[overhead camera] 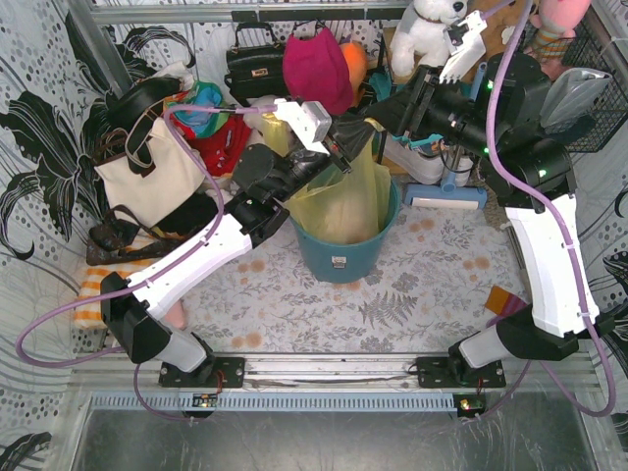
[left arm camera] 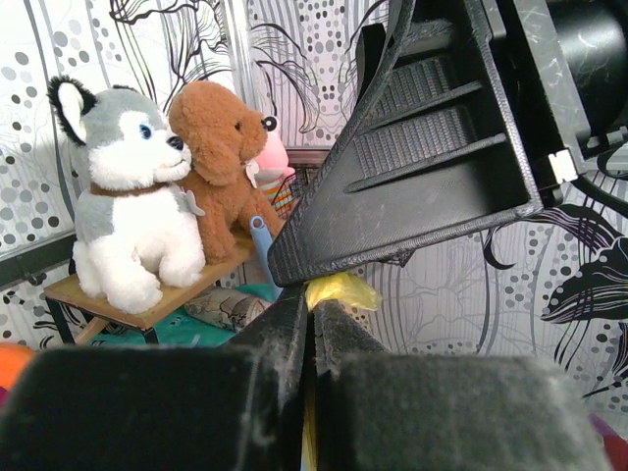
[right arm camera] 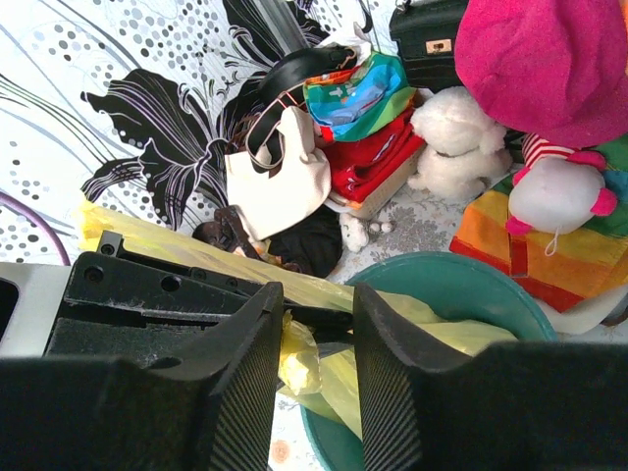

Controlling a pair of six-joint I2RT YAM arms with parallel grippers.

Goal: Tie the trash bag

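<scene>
The yellow-green trash bag point(overhead camera: 343, 201) sits in the teal bin point(overhead camera: 343, 257), and its top is pulled up into a peak. My left gripper point(overhead camera: 343, 155) is shut on the bag's top edge. In the left wrist view a bit of yellow plastic point(left arm camera: 341, 290) sticks out past the closed fingertips point(left arm camera: 294, 314). My right gripper point(overhead camera: 378, 109) is open just beyond it. In the right wrist view its jaws point(right arm camera: 316, 324) straddle the left gripper's tip and a wad of bag point(right arm camera: 299, 355), above the bin point(right arm camera: 442, 285).
A cream tote point(overhead camera: 147, 177), a black handbag point(overhead camera: 255, 64), a magenta hat point(overhead camera: 316, 64) and plush toys point(overhead camera: 422, 34) crowd the back and left. A blue-and-white item point(overhead camera: 446, 186) stands right of the bin. An orange tag point(overhead camera: 500, 299) lies on the right.
</scene>
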